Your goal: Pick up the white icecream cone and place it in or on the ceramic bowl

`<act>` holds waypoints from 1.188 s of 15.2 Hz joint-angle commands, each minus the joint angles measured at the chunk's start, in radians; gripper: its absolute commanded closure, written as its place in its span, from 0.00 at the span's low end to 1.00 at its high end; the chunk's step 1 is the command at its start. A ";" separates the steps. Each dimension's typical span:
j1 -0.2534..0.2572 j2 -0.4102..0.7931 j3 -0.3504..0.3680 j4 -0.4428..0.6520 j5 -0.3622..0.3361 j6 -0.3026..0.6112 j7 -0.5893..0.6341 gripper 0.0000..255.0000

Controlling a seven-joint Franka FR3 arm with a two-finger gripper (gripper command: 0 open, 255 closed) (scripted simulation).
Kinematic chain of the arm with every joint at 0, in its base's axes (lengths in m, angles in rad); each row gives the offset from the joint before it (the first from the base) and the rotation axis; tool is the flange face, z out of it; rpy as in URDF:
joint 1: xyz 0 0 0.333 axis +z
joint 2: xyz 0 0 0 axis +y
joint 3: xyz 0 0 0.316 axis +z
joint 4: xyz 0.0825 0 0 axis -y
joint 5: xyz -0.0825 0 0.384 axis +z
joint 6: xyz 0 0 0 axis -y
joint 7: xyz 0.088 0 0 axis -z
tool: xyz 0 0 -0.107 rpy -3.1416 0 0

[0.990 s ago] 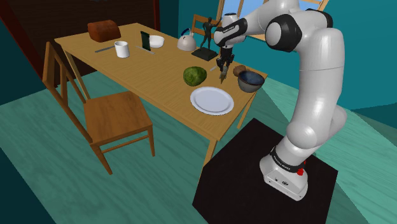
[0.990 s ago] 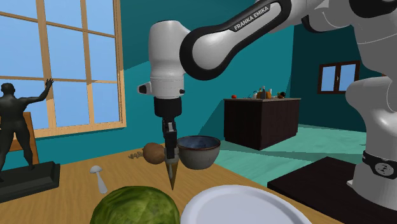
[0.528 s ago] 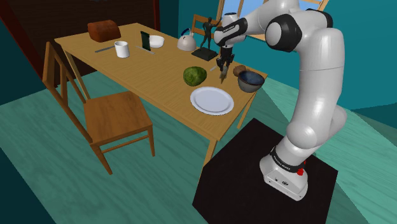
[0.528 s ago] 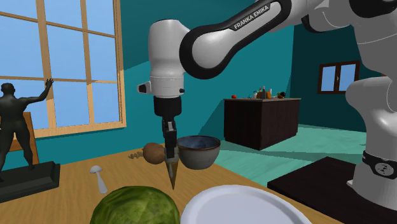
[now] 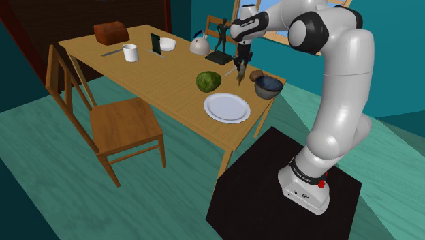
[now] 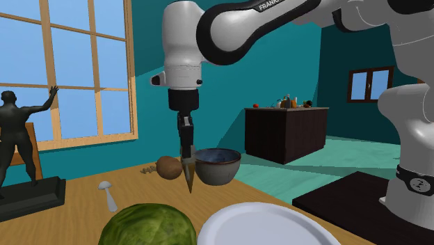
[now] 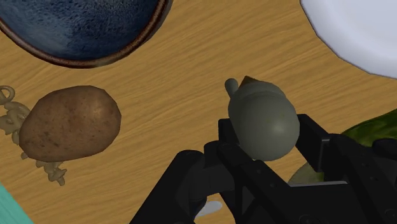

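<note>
Claw: the black gripper (image 5: 239, 66) (image 6: 185, 149) (image 7: 270, 137) pointed straight down over the near end of the table (image 5: 156, 75), its two fingers clamped on the ice cream cone.
Cone: the ice cream cone (image 5: 239, 76) (image 6: 188, 174) (image 7: 263, 121) hung point down from the fingers. It was a brown cone with a grey-green scoop uppermost between the pads. Its tip looked clear of the tabletop.
Bowl: the bowl (image 5: 268, 85) (image 6: 217, 166) (image 7: 95, 62) was dark outside and mottled blue inside, and it stood upright on the table. In the shoulder view it was at four o'clock from the cone. In the second exterior view it was at three o'clock, just beside the cone, and whether they touched could not be told.
Potato: a brown potato (image 5: 256, 75) (image 6: 167, 167) (image 7: 70, 123) lay at three o'clock from the cone in the shoulder view, near the bowl.
Plate: a white plate (image 5: 227, 108) (image 6: 264, 226) (image 7: 356, 32) sat at six to seven o'clock from the cone in the shoulder view.
Green ball: a round green vegetable (image 5: 209, 81) (image 6: 146, 226) rested at nine o'clock from the cone in the shoulder view, near the plate.
Spoon: a small white spoon lay at eight o'clock from the cone in the second exterior view.
Statue: a dark figure (image 5: 221, 41) (image 6: 17, 139) stood on its base at eleven o'clock from the gripper in the shoulder view.
Stand: the black box (image 5: 272, 198) sat on the floor at the table's near end.
</note>
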 commanded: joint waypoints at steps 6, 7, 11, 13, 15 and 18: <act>0.000 -0.026 -0.003 0.056 -0.003 -0.081 -0.008 1.00; 0.000 -0.030 -0.004 0.065 -0.003 -0.093 -0.009 1.00; 0.000 -0.041 -0.005 0.101 -0.005 -0.141 -0.013 1.00; 0.000 -0.046 -0.006 0.121 -0.005 -0.165 -0.015 1.00; -0.001 -0.049 -0.006 0.143 -0.005 -0.190 -0.018 1.00; -0.002 -0.053 -0.007 0.178 -0.005 -0.228 -0.022 1.00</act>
